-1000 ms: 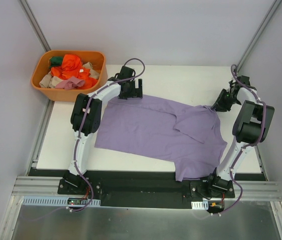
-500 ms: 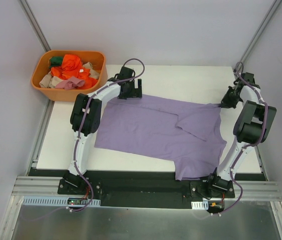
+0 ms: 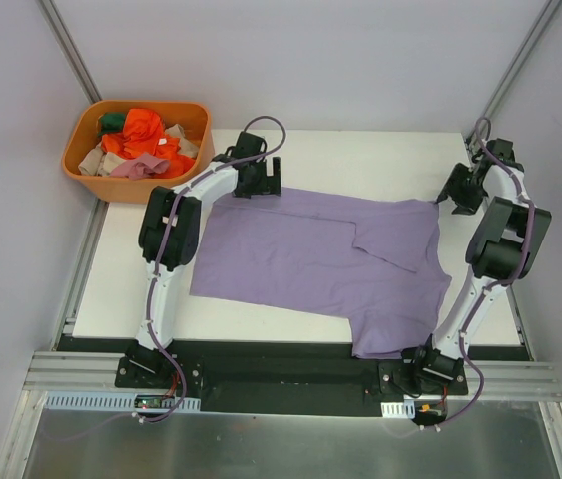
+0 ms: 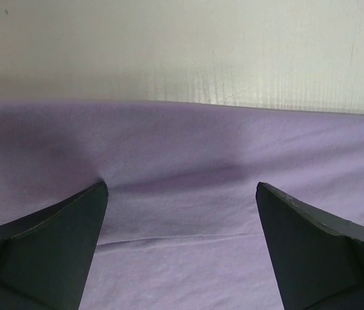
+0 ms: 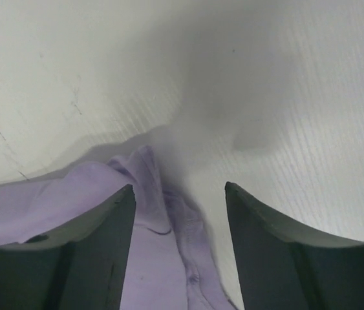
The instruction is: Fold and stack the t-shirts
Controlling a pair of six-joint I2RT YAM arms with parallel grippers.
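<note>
A purple t-shirt [image 3: 300, 254] lies spread across the white table [image 3: 360, 160], with a folded flap near its right shoulder and its lower right part hanging over the near edge. My left gripper [image 3: 258, 188] sits at the shirt's far left edge, jaws open, with flat purple cloth [image 4: 182, 213] between the fingers. My right gripper [image 3: 452, 200] is at the shirt's far right corner. Its jaws are open over the bunched corner [image 5: 149, 258], which lies on the table.
An orange basket [image 3: 74, 150] holding several crumpled garments [image 3: 141, 135] stands on the table's far left corner. Grey walls and metal posts close in the back and sides. Both arm bases stand on the black rail at the near edge.
My right gripper moved right and away with the shirt's corner, drawing the right side flatter and the far edge straighter. The left gripper stayed put.
</note>
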